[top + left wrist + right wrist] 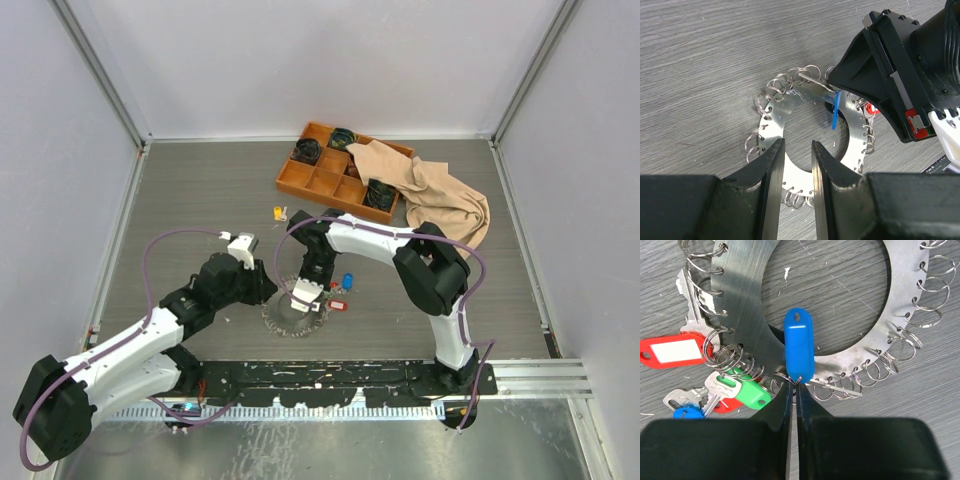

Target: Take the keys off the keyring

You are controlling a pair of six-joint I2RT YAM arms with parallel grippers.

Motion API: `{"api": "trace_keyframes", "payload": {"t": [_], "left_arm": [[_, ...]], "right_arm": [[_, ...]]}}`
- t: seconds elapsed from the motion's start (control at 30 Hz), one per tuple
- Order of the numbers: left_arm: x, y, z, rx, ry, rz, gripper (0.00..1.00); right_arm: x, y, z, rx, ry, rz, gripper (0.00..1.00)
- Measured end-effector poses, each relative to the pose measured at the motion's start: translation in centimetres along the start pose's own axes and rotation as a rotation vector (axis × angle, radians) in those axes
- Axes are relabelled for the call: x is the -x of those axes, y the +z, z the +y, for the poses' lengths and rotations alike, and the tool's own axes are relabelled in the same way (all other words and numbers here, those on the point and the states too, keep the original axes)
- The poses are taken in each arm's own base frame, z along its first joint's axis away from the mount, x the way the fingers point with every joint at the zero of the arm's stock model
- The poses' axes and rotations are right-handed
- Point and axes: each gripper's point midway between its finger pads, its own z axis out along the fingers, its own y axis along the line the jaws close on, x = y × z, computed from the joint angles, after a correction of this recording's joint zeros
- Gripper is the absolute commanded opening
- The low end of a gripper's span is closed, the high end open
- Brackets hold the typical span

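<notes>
The keyring (293, 320) is a flat silver ring plate with many small split rings around its edge, lying on the table. In the right wrist view the plate (742, 300) carries silver keys (690, 315) with red (671, 351) and green (754, 393) tags. My right gripper (795, 386) is shut on the small split ring of a blue tag (799, 347) at the plate's outer edge. My left gripper (797, 150) is open, its fingers (771, 165) held above the plate's left side. The right gripper also shows in the left wrist view (832, 87).
An orange compartment tray (322, 180) stands at the back, partly covered by a tan cloth (445, 195). A yellow tag (279, 212), a loose blue tag (347, 281) and a red tag (338, 305) lie on the table near the ring.
</notes>
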Motion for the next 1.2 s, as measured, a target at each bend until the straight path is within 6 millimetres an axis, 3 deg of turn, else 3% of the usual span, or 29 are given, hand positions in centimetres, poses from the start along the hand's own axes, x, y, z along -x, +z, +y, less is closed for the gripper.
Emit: {"api": "trace_keyframes", "payload": {"t": [0.37, 0.67, 0.8, 1.03, 1.2], "left_arm": [[0.3, -0.2, -0.2, -0.008, -0.002, -0.013, 0.30], [0.7, -0.2, -1.5, -0.072, -0.023, -0.028, 0.55], [1.1, -0.3, -2.4, -0.132, -0.010, -0.058, 0.61], [2.5, -1.3, -3.8, -0.261, 0.186, -0.208, 0.62], [2.0, -1.6, -4.7, -0.372, 0.335, -0.305, 0.64]], "right_arm": [[-0.1, -0.5, -0.1, -0.007, 0.041, 0.016, 0.01], [-0.5, -3.6, -0.8, -0.140, 0.205, 0.109, 0.01], [-0.3, -5.1, -0.7, -0.228, 0.317, 0.145, 0.01], [0.5, -7.0, 0.0, -0.378, 0.508, 0.115, 0.01], [0.9, -8.3, 0.5, -0.485, 0.629, 0.006, 0.01]]}}
